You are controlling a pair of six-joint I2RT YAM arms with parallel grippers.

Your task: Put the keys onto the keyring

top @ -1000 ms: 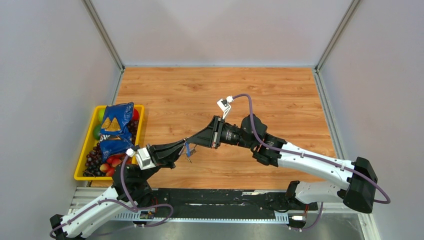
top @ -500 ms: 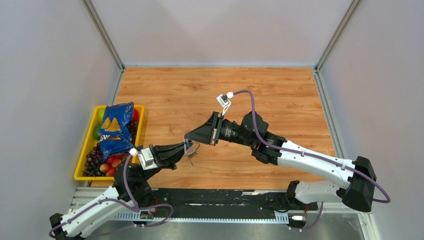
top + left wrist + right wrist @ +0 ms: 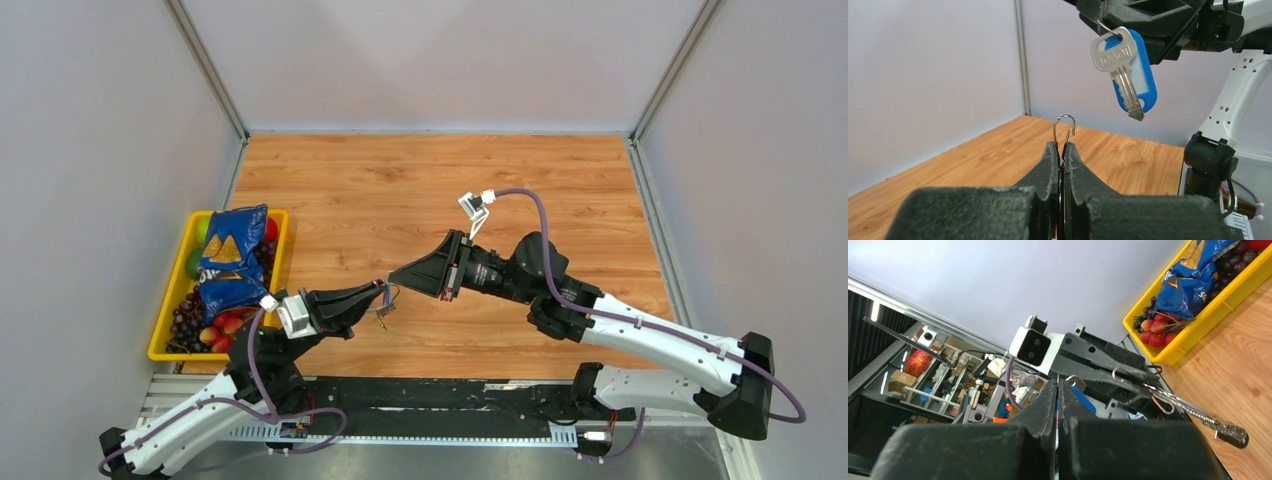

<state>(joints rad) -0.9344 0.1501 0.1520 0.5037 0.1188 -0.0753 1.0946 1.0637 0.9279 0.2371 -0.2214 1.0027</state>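
**Key and keyring before threading.** The blue-tagged key is hanging by its head from the right hand, whose fingers are pressing together on it, so the blade is dangling free. It is sitting above and just beyond the keyring, not touching it. The left hand is clamping the keyring upright, leaving the open wire end poking up as a target. Both hands are meeting in mid-air above the surface, probably so that nothing is fouling the threading, which is not yet done.
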